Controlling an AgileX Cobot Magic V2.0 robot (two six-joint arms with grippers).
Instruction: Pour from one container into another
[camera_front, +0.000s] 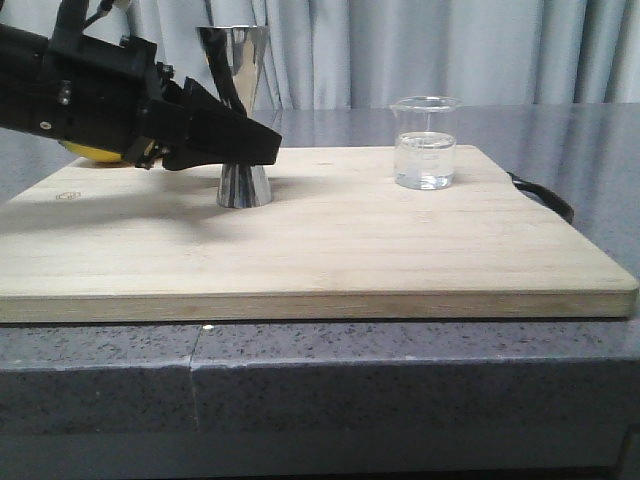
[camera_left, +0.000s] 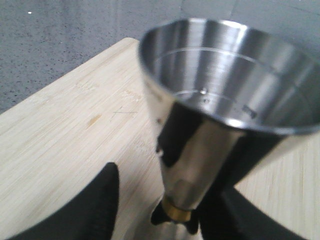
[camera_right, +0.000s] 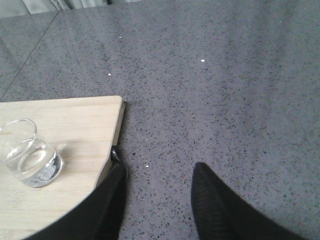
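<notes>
The steel jigger (camera_front: 243, 70) stands upright on the left half of the wooden board (camera_front: 330, 250). My left gripper (camera_front: 262, 148) reaches in from the left at its narrow waist. In the left wrist view the jigger (camera_left: 220, 90) with its gold band stands between the open fingers (camera_left: 95, 200), nearer one finger, with a gap to the other. The glass beaker (camera_front: 425, 145), part full of clear liquid, stands on the board's right half. In the right wrist view the beaker (camera_right: 30, 160) is off to one side, and my right gripper (camera_right: 160, 170) hangs open and empty over the grey counter.
The board lies on a grey speckled counter (camera_front: 400, 380) with a curtain behind. A black loop (camera_front: 545, 195) sticks out at the board's right edge. Something yellow (camera_front: 90, 152) shows behind the left arm.
</notes>
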